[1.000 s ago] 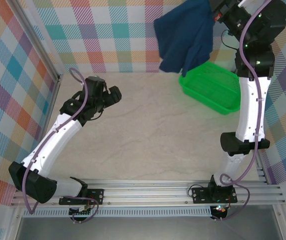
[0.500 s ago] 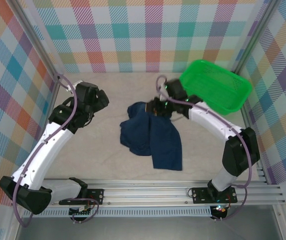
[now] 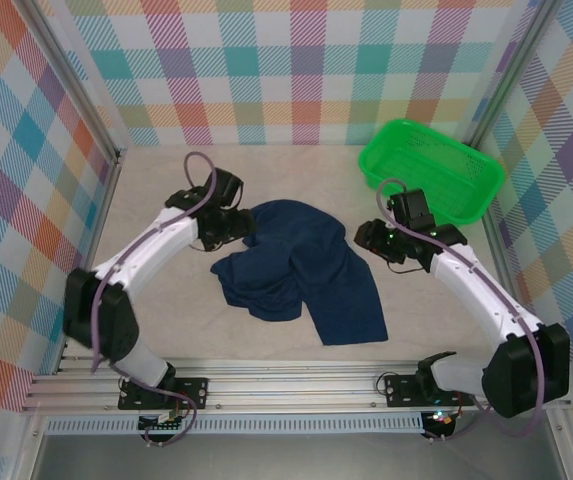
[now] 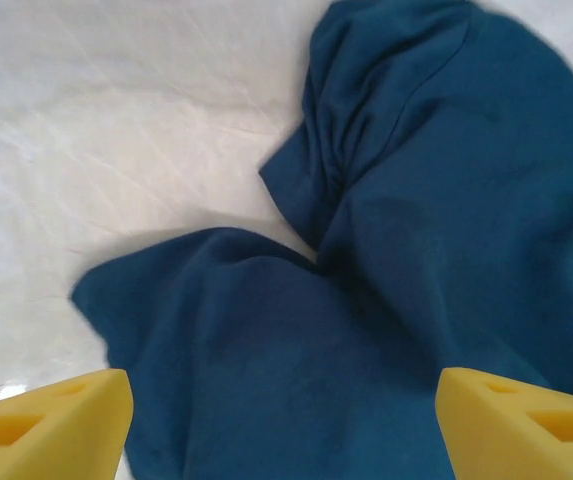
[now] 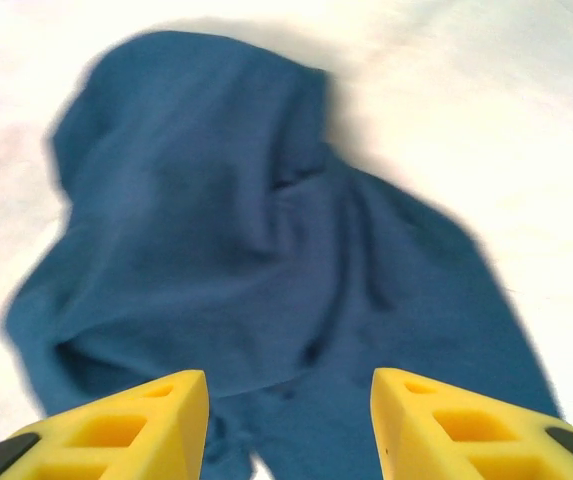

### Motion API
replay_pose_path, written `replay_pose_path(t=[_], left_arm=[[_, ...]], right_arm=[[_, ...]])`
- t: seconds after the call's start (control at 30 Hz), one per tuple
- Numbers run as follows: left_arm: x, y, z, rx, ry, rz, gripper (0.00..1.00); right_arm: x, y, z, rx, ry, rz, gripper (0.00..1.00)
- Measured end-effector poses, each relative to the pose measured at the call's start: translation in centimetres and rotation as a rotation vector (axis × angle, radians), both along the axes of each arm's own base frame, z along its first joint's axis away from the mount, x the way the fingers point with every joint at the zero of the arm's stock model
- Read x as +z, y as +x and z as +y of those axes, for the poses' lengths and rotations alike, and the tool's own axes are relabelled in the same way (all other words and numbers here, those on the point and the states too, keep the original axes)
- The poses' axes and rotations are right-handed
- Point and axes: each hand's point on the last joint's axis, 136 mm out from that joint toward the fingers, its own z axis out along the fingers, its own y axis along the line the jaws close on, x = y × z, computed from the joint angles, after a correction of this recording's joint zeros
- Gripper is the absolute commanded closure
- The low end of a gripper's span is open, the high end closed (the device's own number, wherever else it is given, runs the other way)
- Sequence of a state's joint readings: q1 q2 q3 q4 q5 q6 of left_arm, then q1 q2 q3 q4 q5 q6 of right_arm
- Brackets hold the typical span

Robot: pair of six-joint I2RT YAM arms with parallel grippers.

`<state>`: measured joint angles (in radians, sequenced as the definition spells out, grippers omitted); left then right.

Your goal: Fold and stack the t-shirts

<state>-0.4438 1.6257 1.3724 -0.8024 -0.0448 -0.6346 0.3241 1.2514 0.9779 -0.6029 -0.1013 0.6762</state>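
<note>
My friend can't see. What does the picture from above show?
A crumpled navy t-shirt lies on a pale table between two white robot arms. The left gripper is at its left edge, the right gripper close by its right edge. A green basket sits at the far right.

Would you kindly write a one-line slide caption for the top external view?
Crumpled navy t-shirt on the table, left tool at its edge, right tool beside it, green basket at far right.

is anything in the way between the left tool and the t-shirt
Nothing visible. The left tool hangs open right over the crumpled t-shirt, with bare cloth between its fingers. The green basket sits off at the far right corner of the table, clear of both.
</note>
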Motion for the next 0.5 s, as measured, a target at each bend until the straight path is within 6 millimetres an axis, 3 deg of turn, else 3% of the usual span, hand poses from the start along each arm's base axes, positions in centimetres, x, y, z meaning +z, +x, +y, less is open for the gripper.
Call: replay_pose_path(t=[0.1,0.27,0.43,0.5], left_arm=[[-1.0,2.9,-2.5,-0.048,-0.020,0.017,0.27],[-1.3,7.4,-7.8,-0.166,-0.021,-0.024,0.28],[-2.1,7.7,-11.7,-0.276,0.037,-0.028,0.25],[-2.7,7.7,-12.7,-0.312,0.058,-0.020,0.25]], right_arm=[[-3.3,-1.0,-0.4,-0.006,-0.030,0.108,0.51],[-8.3,-2.9,-1.0,-0.019,-0.076,0.259,0.48],[-12.0,-3.4,-1.4,-0.021,-0.123,0.365,0.49],[-13.4,-3.3,-1.4,-0.012,-0.135,0.393,0.61]])
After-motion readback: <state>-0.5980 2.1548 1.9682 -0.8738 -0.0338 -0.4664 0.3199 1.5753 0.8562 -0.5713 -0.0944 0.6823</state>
